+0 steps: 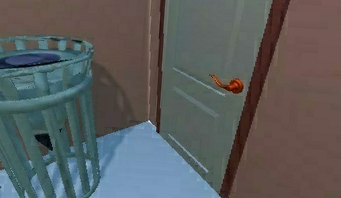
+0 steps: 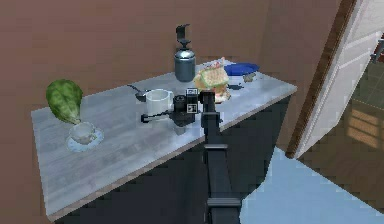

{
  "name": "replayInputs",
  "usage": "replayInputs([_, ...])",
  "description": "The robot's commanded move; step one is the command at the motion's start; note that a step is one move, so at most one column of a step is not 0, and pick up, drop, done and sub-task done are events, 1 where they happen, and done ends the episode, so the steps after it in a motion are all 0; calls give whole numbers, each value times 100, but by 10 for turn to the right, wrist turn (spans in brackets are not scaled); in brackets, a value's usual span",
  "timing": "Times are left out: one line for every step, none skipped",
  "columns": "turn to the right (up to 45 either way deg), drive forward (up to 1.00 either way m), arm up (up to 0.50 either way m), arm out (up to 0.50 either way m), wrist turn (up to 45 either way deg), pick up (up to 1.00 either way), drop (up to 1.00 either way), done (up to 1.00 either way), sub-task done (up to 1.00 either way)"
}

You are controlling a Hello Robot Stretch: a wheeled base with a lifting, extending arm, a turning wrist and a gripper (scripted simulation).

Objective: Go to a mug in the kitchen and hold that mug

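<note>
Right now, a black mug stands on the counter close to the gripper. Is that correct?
Not quite: the mug is white, not black. It does stand on the counter close to the gripper, as the arm side view shows.

Room corner, seen standing: pale panelled door point(image 1: 206, 69) with copper lever handle point(image 1: 230, 84) and dark wood frame point(image 1: 259, 88), set in plain brown walls point(image 1: 74, 10). Pale blue floor point(image 1: 153, 171) runs up to the door. A teal slatted bin point(image 1: 76, 131) stands left of the door. Elsewhere, a grey-topped, dark-fronted table point(image 2: 115, 125) backs against a brown wall.
</note>
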Motion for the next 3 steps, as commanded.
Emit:
replayInputs([0, 0, 0, 0, 0, 100, 0, 0, 0])
replayInputs([0, 0, 10, 0, 0, 0, 0, 0, 0])
replayInputs([0, 0, 0, 0, 0, 0, 0, 100, 0])
